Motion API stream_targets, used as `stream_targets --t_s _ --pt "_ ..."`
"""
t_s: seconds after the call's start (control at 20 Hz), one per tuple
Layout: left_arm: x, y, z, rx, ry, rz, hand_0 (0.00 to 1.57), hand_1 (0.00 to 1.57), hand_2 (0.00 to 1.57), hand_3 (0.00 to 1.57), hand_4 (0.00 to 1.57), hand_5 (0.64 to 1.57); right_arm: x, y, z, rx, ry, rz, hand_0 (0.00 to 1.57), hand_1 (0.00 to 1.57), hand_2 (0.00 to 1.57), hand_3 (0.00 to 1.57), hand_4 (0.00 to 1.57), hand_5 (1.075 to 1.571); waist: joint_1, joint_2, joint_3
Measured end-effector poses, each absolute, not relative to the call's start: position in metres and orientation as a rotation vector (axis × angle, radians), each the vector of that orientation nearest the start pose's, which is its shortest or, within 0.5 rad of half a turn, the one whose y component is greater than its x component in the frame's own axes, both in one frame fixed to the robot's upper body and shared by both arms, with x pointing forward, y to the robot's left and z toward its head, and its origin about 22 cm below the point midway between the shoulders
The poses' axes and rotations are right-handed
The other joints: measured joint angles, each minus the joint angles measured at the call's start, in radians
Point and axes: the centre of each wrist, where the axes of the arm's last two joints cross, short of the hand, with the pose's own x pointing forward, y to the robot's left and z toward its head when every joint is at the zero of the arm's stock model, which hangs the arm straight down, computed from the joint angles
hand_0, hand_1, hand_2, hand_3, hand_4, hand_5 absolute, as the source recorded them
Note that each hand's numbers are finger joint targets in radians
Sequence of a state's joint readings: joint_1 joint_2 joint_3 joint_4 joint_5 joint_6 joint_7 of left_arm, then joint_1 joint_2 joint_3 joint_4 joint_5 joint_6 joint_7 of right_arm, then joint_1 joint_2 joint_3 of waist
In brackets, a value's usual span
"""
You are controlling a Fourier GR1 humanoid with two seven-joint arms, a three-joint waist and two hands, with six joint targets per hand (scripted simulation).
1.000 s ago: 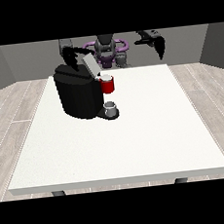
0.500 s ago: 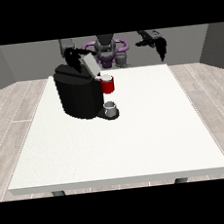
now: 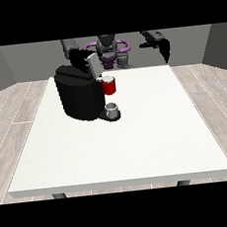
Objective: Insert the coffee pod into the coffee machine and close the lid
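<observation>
1. Now the hand at the view's left [image 3: 80,57] sits a bit lower on the raised lid [image 3: 91,64] than a moment ago. I think the closing push has begun.
2. I cannot tell how its fingers lie.
3. I see no coffee pod loose on the bench [image 3: 137,133], so I guess it is inside the coffee machine [image 3: 79,97].
4. Nearby, a red part [image 3: 109,86] sticks out in front, above a small grey cup [image 3: 112,108].
5. The hand at the view's right [image 3: 164,48] hangs up high, fingers pointing down, holding nothing.
6. Nothing blocks the lid.
</observation>
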State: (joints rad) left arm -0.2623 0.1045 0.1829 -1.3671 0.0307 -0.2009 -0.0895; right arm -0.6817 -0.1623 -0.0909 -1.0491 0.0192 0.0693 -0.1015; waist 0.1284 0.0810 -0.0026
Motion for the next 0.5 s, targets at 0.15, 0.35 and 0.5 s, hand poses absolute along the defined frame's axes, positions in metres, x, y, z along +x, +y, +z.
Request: stream_targets --t_s 0.15,0.35,0.5 --pt "0.305 0.275 0.022 -0.038 -1.687 -0.116 0.00 0.00 0.00 0.00 0.15 1.571 0.397 -0.202 0.089 0.021 -1.753 0.323 0.00 0.00 0.00 0.00 0.21 1.571 -0.006 -0.006 0.0016" --pt "0.303 0.276 0.018 -0.048 -1.679 -0.122 0.00 0.00 0.00 0.00 0.18 1.571 0.400 -0.183 0.091 0.003 -1.745 0.370 0.00 0.00 0.00 0.00 0.21 1.571 0.008 -0.007 0.0022" --pt "0.304 0.276 0.015 -0.044 -1.690 -0.120 0.00 0.00 0.00 0.00 0.00 1.571 0.403 -0.172 0.099 0.001 -1.759 0.417 0.00 0.00 0.00 0.00 0.15 1.571 0.003 -0.003 0.0022"
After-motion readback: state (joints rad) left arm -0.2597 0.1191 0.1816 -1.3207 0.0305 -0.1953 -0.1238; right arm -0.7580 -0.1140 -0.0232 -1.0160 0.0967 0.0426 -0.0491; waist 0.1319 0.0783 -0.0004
